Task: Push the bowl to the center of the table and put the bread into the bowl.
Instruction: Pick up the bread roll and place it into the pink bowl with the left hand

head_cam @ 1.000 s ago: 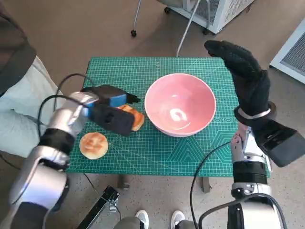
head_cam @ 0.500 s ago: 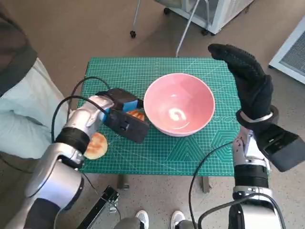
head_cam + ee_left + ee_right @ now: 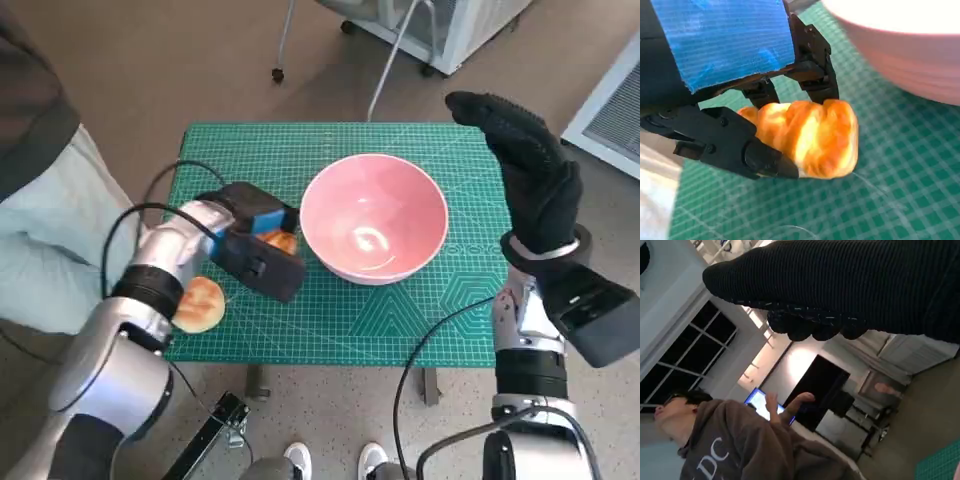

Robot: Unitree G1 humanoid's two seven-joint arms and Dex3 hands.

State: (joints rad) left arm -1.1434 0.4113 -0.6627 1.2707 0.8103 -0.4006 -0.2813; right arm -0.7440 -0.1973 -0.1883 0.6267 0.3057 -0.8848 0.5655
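A pink bowl [image 3: 373,230] stands near the middle of the green mat [image 3: 330,325]; its pale wall [image 3: 910,55] shows in the left wrist view. Just left of the bowl, my left hand [image 3: 252,240] grips a golden bread roll [image 3: 281,241], still on the mat. In the left wrist view the roll [image 3: 810,137] sits between my black fingers [image 3: 760,157]. A second, round bun [image 3: 199,304] lies on the mat by my left forearm. My right hand [image 3: 525,170] is raised over the table's right edge, fingers stretched out, holding nothing.
A person in a grey hooded top [image 3: 740,450] is visible in the right wrist view; pale cloth [image 3: 45,250] lies at the table's left. Chair legs [image 3: 285,40] and white cabinets [image 3: 470,25] stand beyond the far edge. Feet [image 3: 335,458] show below the near edge.
My left hand has closed on the roll beside the bowl, now partly covering the round bun with the forearm. My right hand drifted slightly right.
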